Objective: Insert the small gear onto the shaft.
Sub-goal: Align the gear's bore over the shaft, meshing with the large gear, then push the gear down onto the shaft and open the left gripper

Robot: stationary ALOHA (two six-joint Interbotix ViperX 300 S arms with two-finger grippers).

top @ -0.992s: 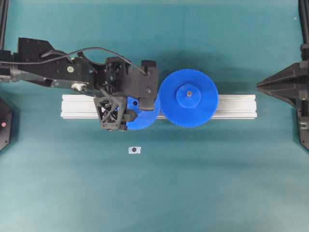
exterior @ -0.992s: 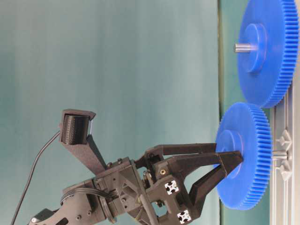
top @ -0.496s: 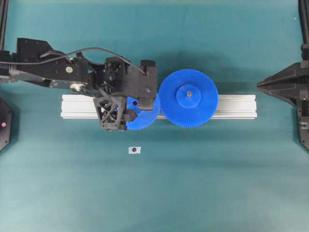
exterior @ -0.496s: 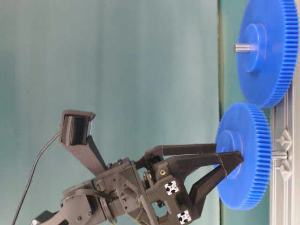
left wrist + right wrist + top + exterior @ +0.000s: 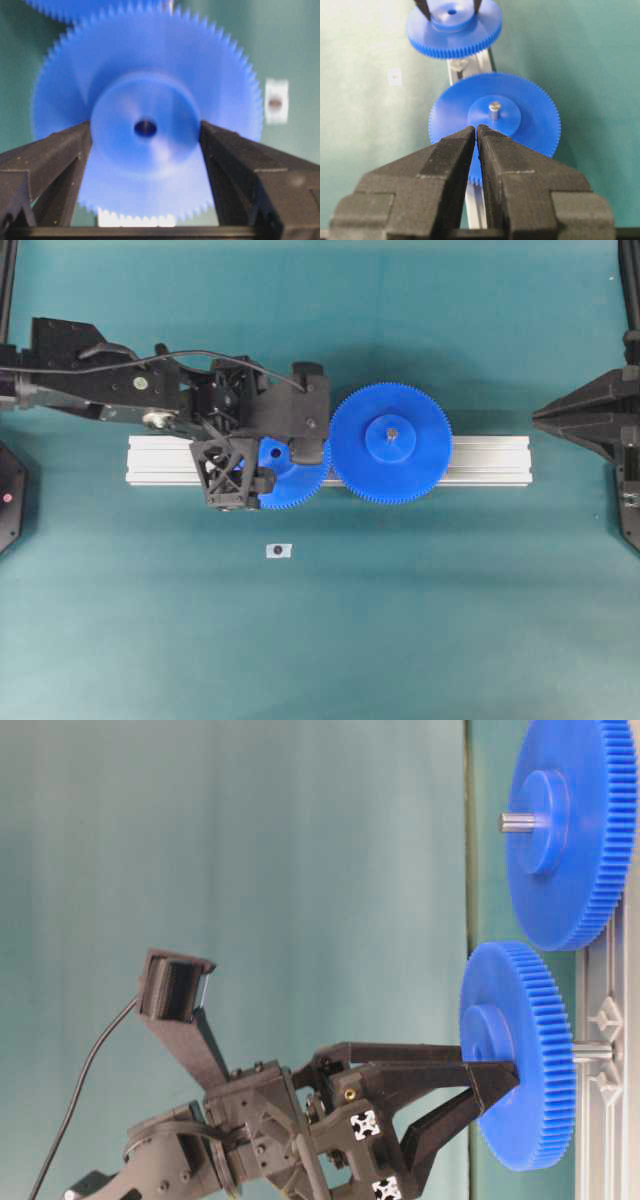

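My left gripper (image 5: pixel 272 458) is shut on the raised hub of the small gear (image 5: pixel 300 485), a blue toothed disc. It holds the gear level just above the rail, beside the larger gear. In the left wrist view the fingers (image 5: pixel 65 150) press both sides of the hub, with the centre hole between them. The shaft (image 5: pixel 279 551), a short grey pin, stands up from the rail under the small gear. My right gripper (image 5: pixel 476 129) is shut and empty at the right edge (image 5: pixel 540 418).
The larger blue gear (image 5: pixel 390 443) sits on its own pin on the aluminium rail (image 5: pixel 490 460), its teeth next to the small gear's. The short grey pin (image 5: pixel 592 1048) sticks up from the rail under the small gear. Teal mat lies all around.
My left gripper still holds the small gear in about the same place above the rail. More of the rail pin shows under it. The right arm has not moved.
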